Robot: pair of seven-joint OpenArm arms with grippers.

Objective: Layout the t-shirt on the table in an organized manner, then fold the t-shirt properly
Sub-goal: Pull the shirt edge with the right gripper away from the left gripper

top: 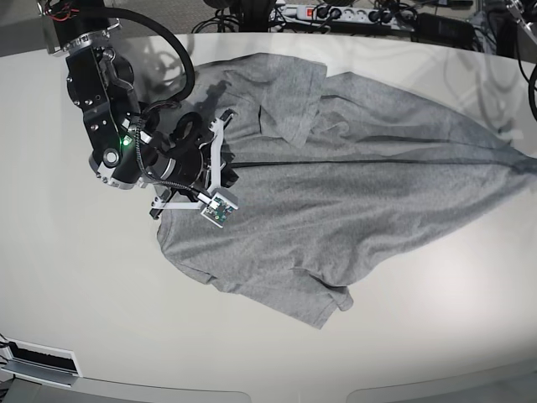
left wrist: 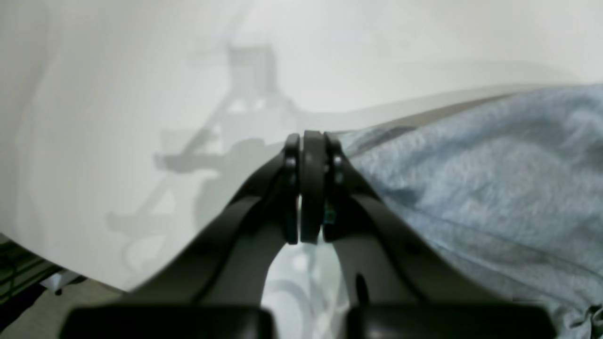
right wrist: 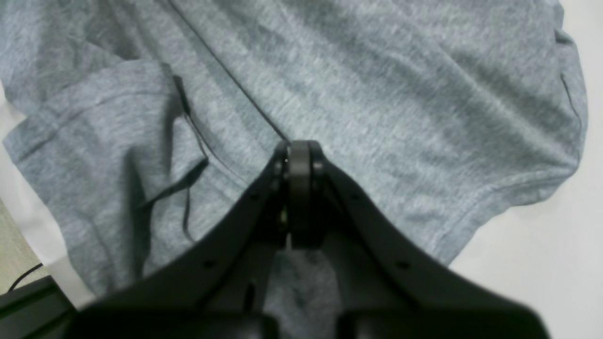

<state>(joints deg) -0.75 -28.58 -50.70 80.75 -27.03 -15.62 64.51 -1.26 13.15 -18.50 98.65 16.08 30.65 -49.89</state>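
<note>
The heather-grey t-shirt (top: pixel 352 193) lies spread on the off-white table (top: pixel 84 285), plain side up, with no lettering showing. A taut crease runs across it from left to right. My right gripper (top: pixel 228 175) is shut, pinching the shirt at the crease's left end. In the right wrist view its tips (right wrist: pixel 298 146) meet the crease, with a folded sleeve (right wrist: pixel 108 141) to their left. My left gripper (left wrist: pixel 311 139) is shut at a corner of the shirt (left wrist: pixel 494 179), well above the table (left wrist: pixel 118 94). In the base view it lies past the right edge, where the shirt is drawn to a point.
A power strip (top: pixel 327 12) and cables lie beyond the table's far edge. A white fitting (top: pixel 38 361) sits at the near left corner. The table's edge and the floor show at the bottom left of both wrist views.
</note>
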